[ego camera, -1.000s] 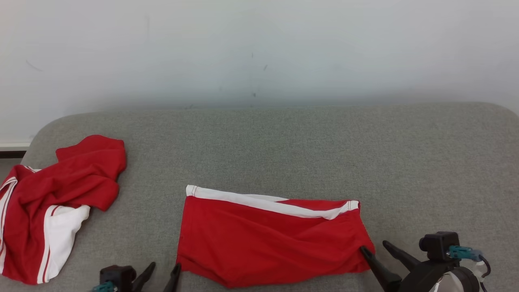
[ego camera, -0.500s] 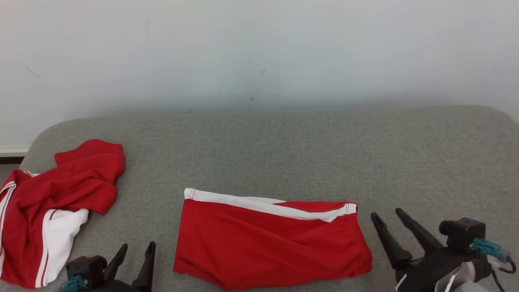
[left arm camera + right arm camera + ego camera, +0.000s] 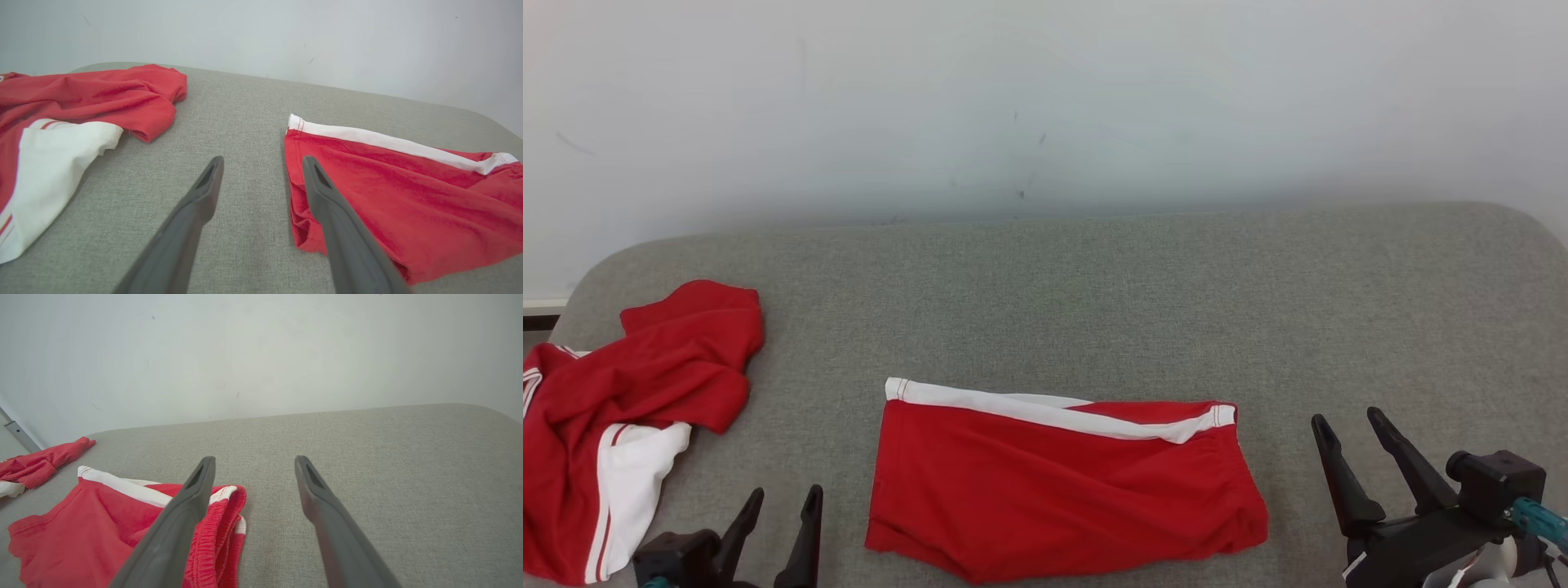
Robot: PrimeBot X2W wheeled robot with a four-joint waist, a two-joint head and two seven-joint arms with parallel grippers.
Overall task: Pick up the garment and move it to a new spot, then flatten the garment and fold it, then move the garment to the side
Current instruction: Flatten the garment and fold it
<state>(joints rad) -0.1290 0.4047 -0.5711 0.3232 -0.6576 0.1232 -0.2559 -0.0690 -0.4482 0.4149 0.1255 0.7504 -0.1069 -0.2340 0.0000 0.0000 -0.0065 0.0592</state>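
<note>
Now: folded garment flat at front centre, both claws free

- garment (image 3: 1062, 490): red, folded, lying flat on the grey padded surface (image 3: 1094, 294), near its front edge and about midway across. A white band (image 3: 1045, 410) runs along the far edge from corner to corner. A few shallow creases cross the red cloth, and the near edge is slightly uneven.
- left gripper (image 3: 785, 492): low at the front, just left of the garment's left edge, with a strip of grey between them in the head view. Its claw is spread with nothing in it. In the left wrist view the finger (image 3: 322, 196) on that view's right overlaps the hemmed edge. From that angle I cannot tell whether they touch. Bare grey fabric shows in the gap.
- right gripper (image 3: 1347, 416): at the front right, beside the garment's right edge and apart from it. Its claw is spread and empty. In the right wrist view the gathered elastic waistband (image 3: 222, 526) sits just past the finger on that view's left, and the gap frames bare surface.
- second garment (image 3: 629, 392): red and white, crumpled at the far left of the surface, well apart from the folded one and cut off by the picture's left edge.
- wall (image 3: 1045, 98): pale, behind the surface.
</note>
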